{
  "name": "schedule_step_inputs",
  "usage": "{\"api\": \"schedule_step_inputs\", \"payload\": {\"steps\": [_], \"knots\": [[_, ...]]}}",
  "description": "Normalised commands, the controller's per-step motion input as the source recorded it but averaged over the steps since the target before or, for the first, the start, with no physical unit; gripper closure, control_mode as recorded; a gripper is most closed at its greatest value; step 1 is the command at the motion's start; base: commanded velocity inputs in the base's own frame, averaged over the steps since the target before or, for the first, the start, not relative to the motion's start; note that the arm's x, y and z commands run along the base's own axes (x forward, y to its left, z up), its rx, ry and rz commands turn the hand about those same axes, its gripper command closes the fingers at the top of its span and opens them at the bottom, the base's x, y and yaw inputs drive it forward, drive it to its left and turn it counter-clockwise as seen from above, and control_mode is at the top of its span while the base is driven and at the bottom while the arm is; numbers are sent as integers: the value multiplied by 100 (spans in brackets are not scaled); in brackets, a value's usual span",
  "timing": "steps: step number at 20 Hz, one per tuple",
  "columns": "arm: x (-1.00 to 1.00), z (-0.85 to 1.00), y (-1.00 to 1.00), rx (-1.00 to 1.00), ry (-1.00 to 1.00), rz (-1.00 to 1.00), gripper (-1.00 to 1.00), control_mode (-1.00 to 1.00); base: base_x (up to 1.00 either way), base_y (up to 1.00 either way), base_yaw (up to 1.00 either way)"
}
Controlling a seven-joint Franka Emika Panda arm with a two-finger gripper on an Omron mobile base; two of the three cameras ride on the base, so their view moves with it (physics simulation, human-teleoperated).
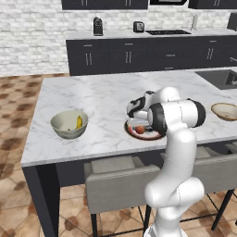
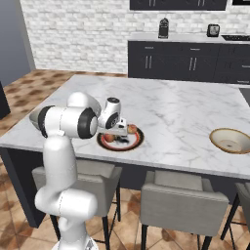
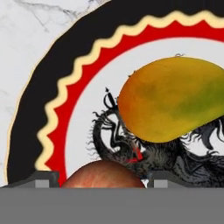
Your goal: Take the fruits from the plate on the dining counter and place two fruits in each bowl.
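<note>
Between the gripper's (image 3: 103,178) spread fingertips sits the red apple (image 3: 103,175); base views add a banana (image 1: 79,122) in the left bowl (image 1: 69,125); whether the apple is clamped, I cannot tell.

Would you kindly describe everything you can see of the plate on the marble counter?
The plate is round and flat, lying level on the white marble counter near its front edge. It has a broad black outer band, a cream zigzag line, a red ring, and a white centre bearing a dark, inky drawing. It looks like glazed ceramic. An orange-yellow fruit tinged with green and a red apple rest on it. The tool hangs low over it, astride the apple.
</note>
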Motion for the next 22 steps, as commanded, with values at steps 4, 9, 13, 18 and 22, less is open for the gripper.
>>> {"api": "schedule_step_inputs", "payload": {"steps": [4, 9, 13, 18, 22], "knots": [[-20, 8, -1, 0, 0, 3, 100, -100, 0, 0, 0], [-43, 57, 0, 0, -1, 0, 100, -100, 0, 0, 0], [-34, 67, 16, 1, -5, 0, 100, -100, 0, 0, 0], [-29, 50, 57, 0, -7, 0, 100, -100, 0, 0, 0], [-16, 46, 72, 0, -1, 0, 100, -100, 0, 0, 0]]}}
